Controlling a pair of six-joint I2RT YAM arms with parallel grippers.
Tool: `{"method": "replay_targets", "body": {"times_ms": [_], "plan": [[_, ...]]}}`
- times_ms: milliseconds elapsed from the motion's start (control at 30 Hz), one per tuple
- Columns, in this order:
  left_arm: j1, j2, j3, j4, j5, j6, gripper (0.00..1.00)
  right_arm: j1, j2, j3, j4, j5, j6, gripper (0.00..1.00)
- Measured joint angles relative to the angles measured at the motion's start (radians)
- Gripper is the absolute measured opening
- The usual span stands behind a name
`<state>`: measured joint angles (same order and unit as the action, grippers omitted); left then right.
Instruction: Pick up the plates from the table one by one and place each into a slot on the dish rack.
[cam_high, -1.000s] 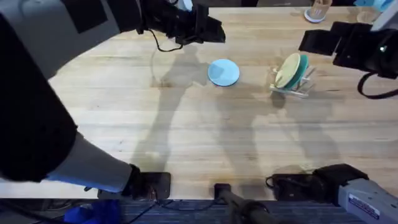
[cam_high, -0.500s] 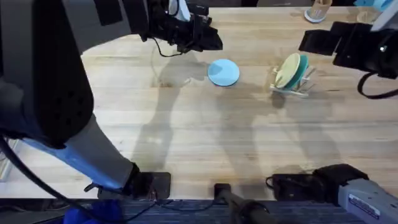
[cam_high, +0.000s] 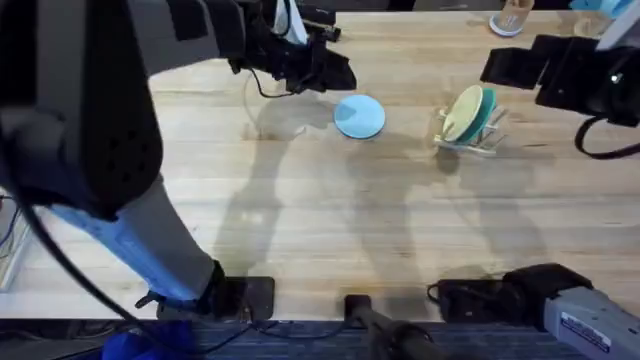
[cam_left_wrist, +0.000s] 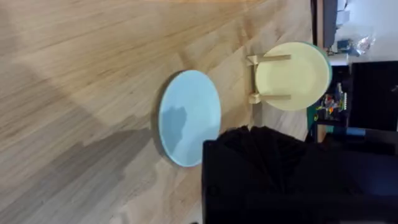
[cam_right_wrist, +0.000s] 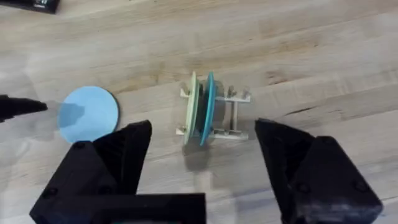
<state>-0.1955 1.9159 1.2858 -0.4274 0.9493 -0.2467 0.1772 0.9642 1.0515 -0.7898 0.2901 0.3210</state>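
A pale light blue plate lies flat on the wooden table. To its right, the cream dish rack holds a teal plate upright in a slot. A pale yellow plate stands in front of the teal one. My left gripper hovers just beyond the blue plate's far left rim, apart from it. My right gripper is open and empty, up past the rack to its right.
A small pale object stands near the table's far edge at the upper right. A black object lies beyond the blue plate. The broad near half of the table holds only the arms' shadows.
My left arm has come nearer and lower, carrying its gripper from the far edge toward the blue plate. The right arm, rack and plates have not moved.
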Motion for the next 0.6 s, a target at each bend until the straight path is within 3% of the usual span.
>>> {"method": "replay_targets", "body": {"times_ms": [600], "plan": [[0.000,0.182,0.000,0.001,0.009,0.000,0.039,0.000,0.000,0.000,0.000,0.000,0.000,0.996]]}}
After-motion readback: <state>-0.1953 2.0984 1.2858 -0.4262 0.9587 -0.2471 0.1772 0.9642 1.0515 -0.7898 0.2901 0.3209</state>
